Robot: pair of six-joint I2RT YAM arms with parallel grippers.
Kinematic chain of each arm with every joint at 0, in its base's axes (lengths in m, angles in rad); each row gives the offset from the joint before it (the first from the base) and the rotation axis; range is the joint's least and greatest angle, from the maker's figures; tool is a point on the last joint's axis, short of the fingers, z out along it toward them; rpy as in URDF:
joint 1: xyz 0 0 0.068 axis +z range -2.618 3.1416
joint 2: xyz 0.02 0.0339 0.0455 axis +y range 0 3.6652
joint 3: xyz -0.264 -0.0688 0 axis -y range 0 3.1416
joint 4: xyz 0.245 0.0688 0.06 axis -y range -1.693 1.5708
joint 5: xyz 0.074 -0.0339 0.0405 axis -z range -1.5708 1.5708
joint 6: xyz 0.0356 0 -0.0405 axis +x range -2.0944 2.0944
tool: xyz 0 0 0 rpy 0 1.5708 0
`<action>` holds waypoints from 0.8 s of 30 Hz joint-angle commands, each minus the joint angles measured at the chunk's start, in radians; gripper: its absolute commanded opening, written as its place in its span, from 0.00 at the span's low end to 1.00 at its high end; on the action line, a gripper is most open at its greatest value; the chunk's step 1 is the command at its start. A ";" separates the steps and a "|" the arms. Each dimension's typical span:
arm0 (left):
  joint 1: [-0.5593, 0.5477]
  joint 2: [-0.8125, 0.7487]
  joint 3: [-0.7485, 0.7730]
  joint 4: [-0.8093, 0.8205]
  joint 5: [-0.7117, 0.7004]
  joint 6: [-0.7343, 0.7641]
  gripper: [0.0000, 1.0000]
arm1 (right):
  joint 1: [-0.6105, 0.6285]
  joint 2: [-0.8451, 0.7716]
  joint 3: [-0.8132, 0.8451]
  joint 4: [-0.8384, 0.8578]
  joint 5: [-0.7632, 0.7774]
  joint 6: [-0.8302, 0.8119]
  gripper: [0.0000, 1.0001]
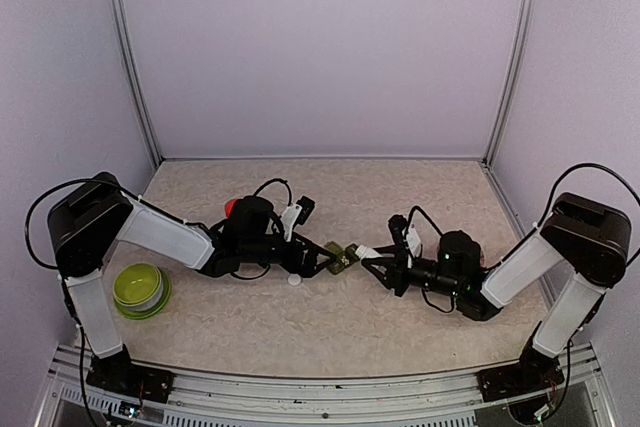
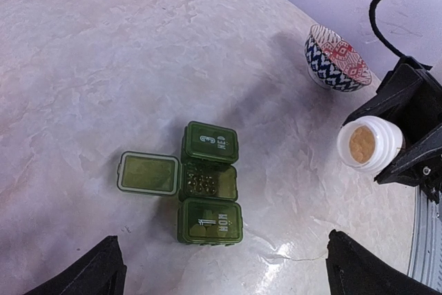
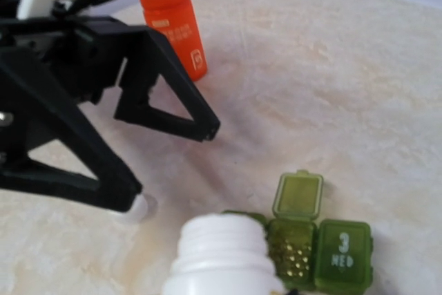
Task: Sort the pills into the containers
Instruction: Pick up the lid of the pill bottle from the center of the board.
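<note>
1. The containers (image 2: 209, 183) sit on the counter (image 2: 103, 67), between the two arms. They are three little dark green boxes joined in a row.
2. The middle box has its lid (image 2: 147, 173) flipped open to the side, so things can drop in. Small yellow pills (image 3: 291, 257) lie inside it.
3. The two end boxes are closed. One shut lid (image 3: 343, 250) shows a white 3. What is inside these two boxes is hidden.
4. The right end effector (image 1: 375, 253) is almost closed and squeezes a white bottle (image 2: 368, 145). The bottle has no cap. It lies tipped on its side with its mouth toward the containers. It looks ready to pour into the open box.
5. Tan stuff, likely more pills, fills the bottle close to its mouth.
6. The mouth is just beside the row. It is hard to tell if it is right over the open box.
7. The left end effector (image 3: 173, 165) is wide open and holds nothing. It hangs just beside the containers on the other side, maybe to steady them.
8. A white cap (image 3: 138, 206) lies on the counter near the left end effector. It is likely the bottle's cap, put out of the way.
9. An orange bottle (image 3: 173, 25) stands upright farther back.
10. A lime-green bowl (image 1: 140, 289) sits by the left arm, well apart from the row.
11. A patterned bowl (image 2: 336, 58) sits off to one side, and its red patterned inside can be seen.
</note>
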 commanded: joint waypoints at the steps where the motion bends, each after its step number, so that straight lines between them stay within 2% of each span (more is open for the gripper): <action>1: -0.001 -0.001 0.017 -0.003 -0.005 0.008 0.99 | -0.010 0.022 -0.017 0.147 -0.025 -0.011 0.00; 16: -0.001 -0.003 0.017 -0.005 -0.008 0.007 0.99 | -0.011 0.045 -0.126 0.545 -0.109 -0.012 0.00; 21: -0.001 -0.004 0.016 -0.006 -0.008 0.009 0.99 | -0.011 0.019 -0.170 0.688 -0.145 -0.017 0.01; 24: -0.001 -0.004 0.017 -0.006 -0.007 0.010 0.99 | -0.010 -0.033 -0.191 0.705 -0.167 -0.034 0.01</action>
